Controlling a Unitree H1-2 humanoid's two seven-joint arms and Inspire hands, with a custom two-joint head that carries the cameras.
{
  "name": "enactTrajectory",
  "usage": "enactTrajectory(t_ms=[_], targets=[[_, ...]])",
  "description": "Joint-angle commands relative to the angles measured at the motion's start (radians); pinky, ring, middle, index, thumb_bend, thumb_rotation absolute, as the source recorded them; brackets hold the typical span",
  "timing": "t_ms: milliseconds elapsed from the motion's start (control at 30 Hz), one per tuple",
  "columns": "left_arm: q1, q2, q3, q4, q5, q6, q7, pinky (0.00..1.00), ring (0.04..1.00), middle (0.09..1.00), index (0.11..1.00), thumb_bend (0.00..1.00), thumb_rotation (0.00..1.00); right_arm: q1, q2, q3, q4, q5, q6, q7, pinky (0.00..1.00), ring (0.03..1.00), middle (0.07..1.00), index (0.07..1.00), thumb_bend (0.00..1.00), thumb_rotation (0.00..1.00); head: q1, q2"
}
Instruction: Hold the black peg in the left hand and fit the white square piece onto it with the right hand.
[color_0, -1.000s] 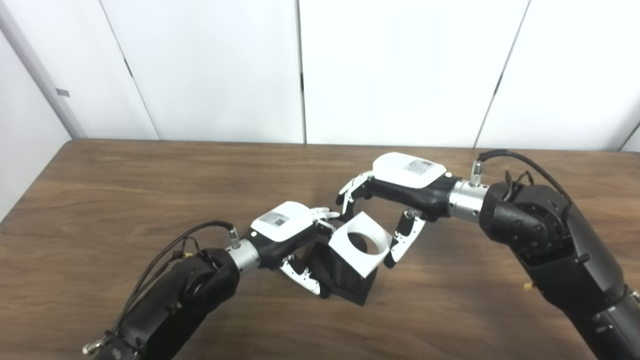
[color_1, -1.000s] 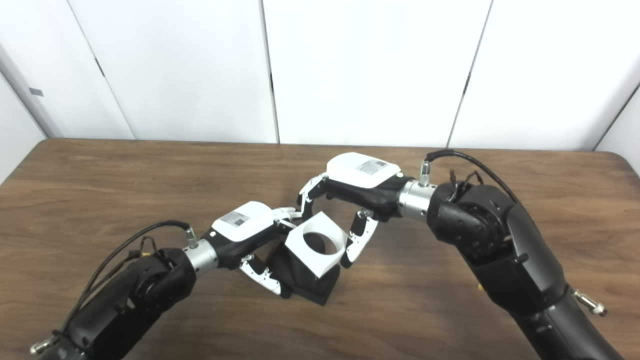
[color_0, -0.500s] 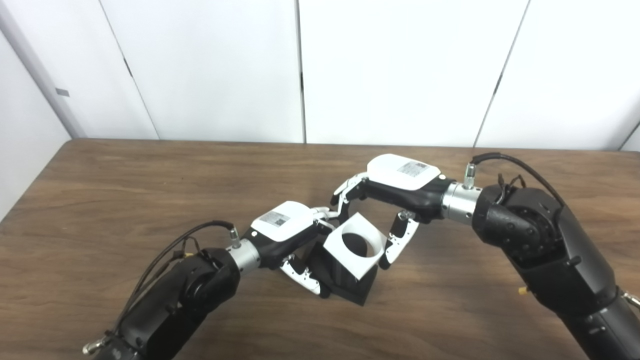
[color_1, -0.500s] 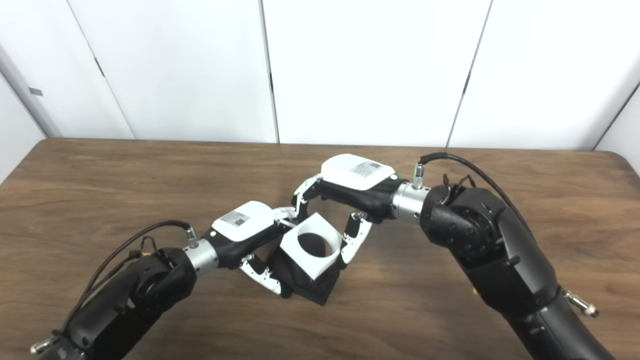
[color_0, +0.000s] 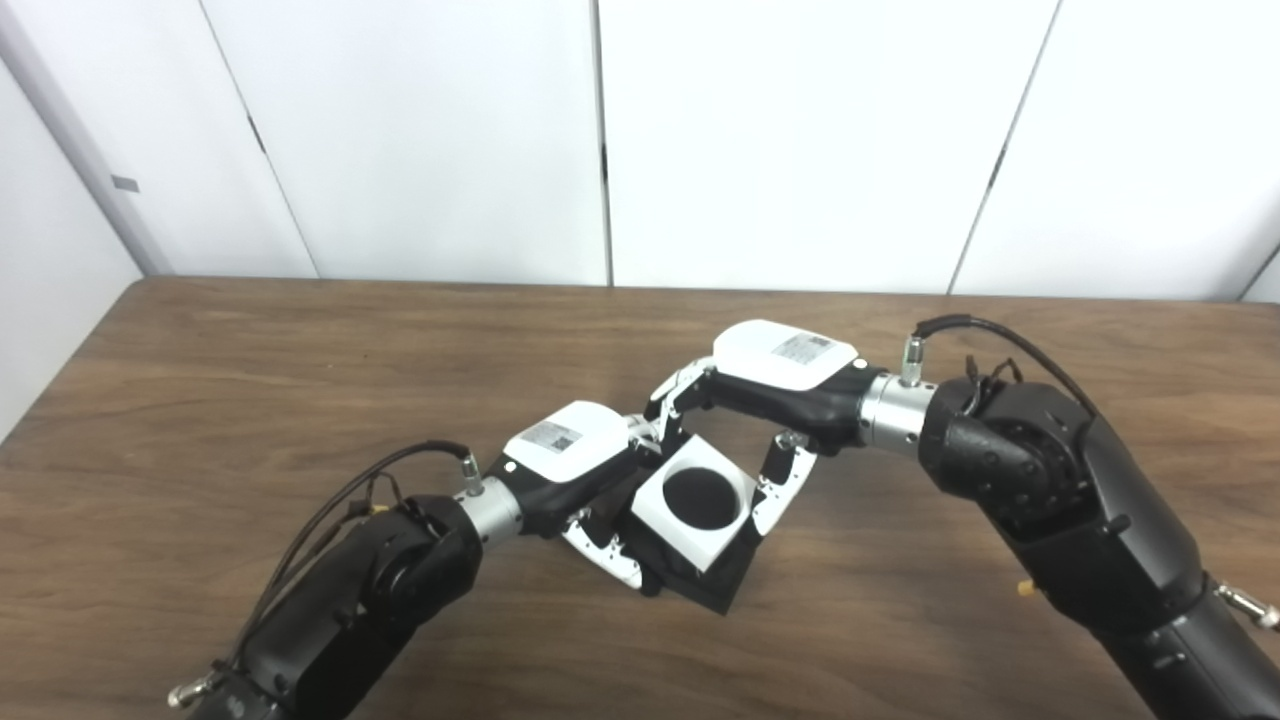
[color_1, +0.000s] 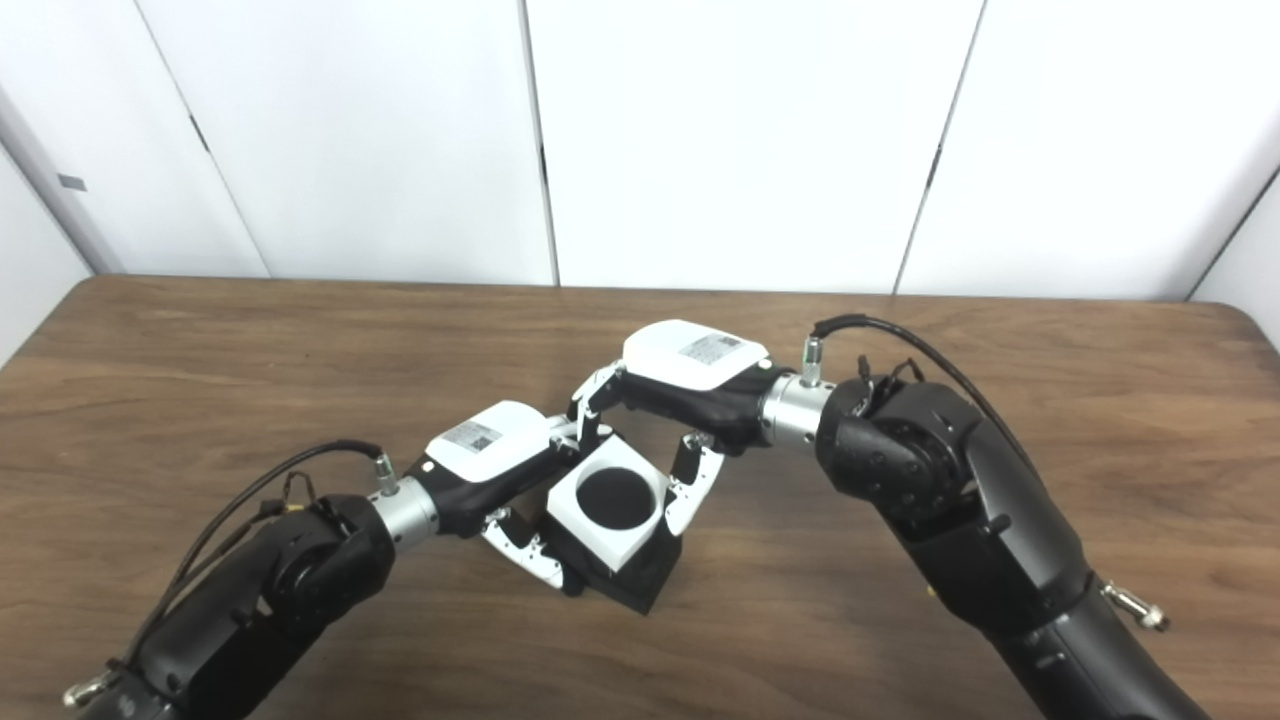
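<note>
- Black and matte, the peg (color_0: 712, 582) has a blocky square base resting on the table (color_0: 200, 400) near the front centre, tilted corner-on to the camera; its round top (color_0: 697, 493) shows as a dark disc.
- White, smooth and flat-faced, the square piece (color_0: 675, 520) is held up over the top of the peg, its round hole filled by the black disc, its edges turned like a diamond.
- Left hand (color_0: 585, 470), with a glossy white back and black-and-white fingers, is clamped on the peg's base from the left side.
- Right hand (color_0: 760, 395), of the same make, grips the square piece, fingers at its far corner and thumb (color_0: 775, 495) against its right edge.
- Brown wood-grain covers the table, which runs back to plain white wall panels (color_0: 780, 140).
</note>
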Motion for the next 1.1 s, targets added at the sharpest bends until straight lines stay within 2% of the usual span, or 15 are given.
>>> enactTrajectory(t_ms=[0,333,533,567,600,667,800,1067], targets=[[0.031,-0.022,-0.057,0.045,0.057,0.019,-0.066,0.77,0.93,0.916,0.489,0.52,0.07,-0.05,0.016,0.006,-0.006,0.017,-0.016,-0.003,0.68,0.816,0.792,0.477,0.53,0.14,0.002,0.001],[0.031,-0.021,-0.053,0.032,0.054,0.034,-0.081,0.78,0.936,0.925,0.489,0.52,0.07,-0.047,0.007,0.038,0.039,-0.001,-0.016,0.01,0.67,0.814,0.786,0.477,0.53,0.13,0.005,0.002],[0.033,-0.015,-0.045,0.024,0.047,0.035,-0.08,0.77,0.933,0.92,0.489,0.52,0.07,-0.048,-0.028,0.059,0.04,-0.044,0.043,0.076,0.65,0.797,0.794,0.491,0.52,0.15,-0.005,0.004],[0.033,-0.015,-0.044,0.023,0.047,0.037,-0.081,0.77,0.933,0.919,0.489,0.52,0.07,-0.047,-0.036,0.061,0.038,-0.05,0.059,0.088,0.65,0.803,0.805,0.584,0.73,0.19,-0.006,0.005],[0.034,-0.014,-0.044,0.022,0.046,0.038,-0.082,0.78,0.932,0.918,0.489,0.52,0.07,-0.047,-0.041,0.063,0.037,-0.054,0.069,0.096,0.65,0.812,0.818,0.669,0.87,0.22,-0.007,0.006],[0.034,-0.012,-0.043,0.024,0.044,0.035,-0.08,0.78,0.931,0.919,0.489,0.52,0.07,-0.042,-0.051,0.059,0.036,-0.055,0.085,0.102,0.65,0.816,0.827,0.729,0.94,0.24,-0.009,0.007],[0.033,-0.011,-0.043,0.026,0.045,0.035,-0.08,0.77,0.927,0.919,0.489,0.52,0.07,-0.028,-0.067,0.043,0.027,-0.055,0.097,0.106,0.66,0.827,0.853,0.83,0.98,0.27,-0.008,0.007],[0.033,-0.003,-0.037,0.026,0.041,0.038,-0.085,0.78,0.928,0.923,0.49,0.52,0.07,-0.01,-0.089,0.009,-0.005,-0.04,0.129,0.106,0.69,0.835,0.875,0.87,0.94,0.26,-0.013,0.007]])
